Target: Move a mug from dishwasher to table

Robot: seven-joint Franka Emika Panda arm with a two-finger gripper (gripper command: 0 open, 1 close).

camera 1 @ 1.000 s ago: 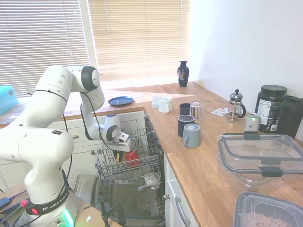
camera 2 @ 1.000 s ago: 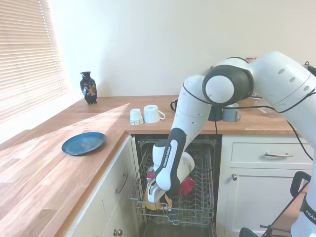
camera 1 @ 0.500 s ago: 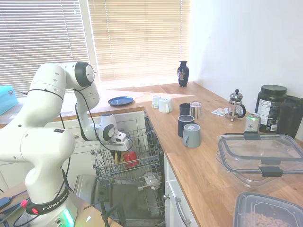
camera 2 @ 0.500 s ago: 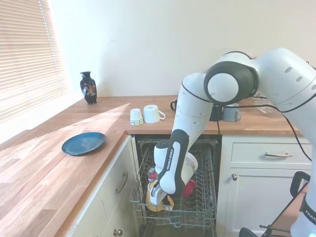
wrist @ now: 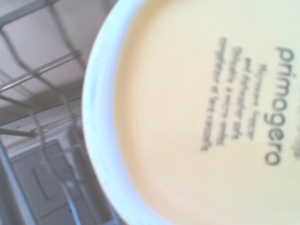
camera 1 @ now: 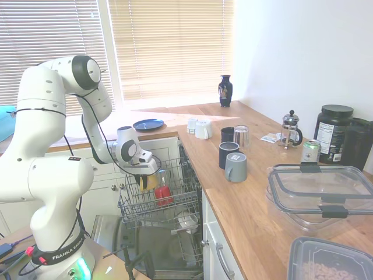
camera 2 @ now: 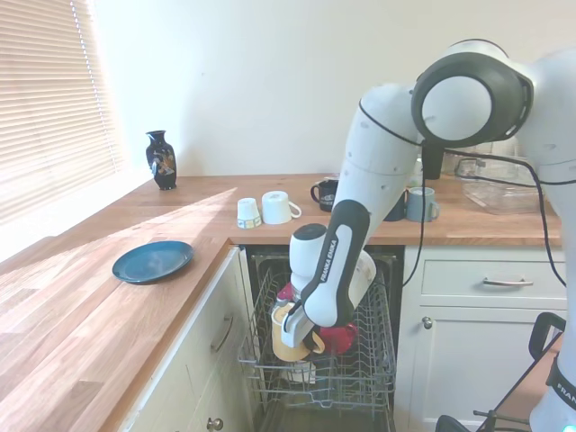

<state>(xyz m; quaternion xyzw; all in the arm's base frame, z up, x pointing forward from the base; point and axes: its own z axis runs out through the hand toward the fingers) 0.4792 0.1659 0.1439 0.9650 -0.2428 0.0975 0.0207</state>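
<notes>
My gripper is shut on the yellow mug, holding it just above the front of the dishwasher's grey wire rack. From the other side the mug hangs under the gripper, above the pulled-out rack. In the wrist view the mug's pale base, with dark print on it, fills most of the picture, and rack wires show beside it. The wooden table runs along above the dishwasher.
A red cup stands in the rack beside the held mug. Two grey mugs, a glass, white cups, a blue plate, a dark vase and plastic containers are on the table. The dishwasher door hangs open below.
The arm has risen and swung back, lifting the yellow mug up out of the rack. The red cup stays in the rack.
</notes>
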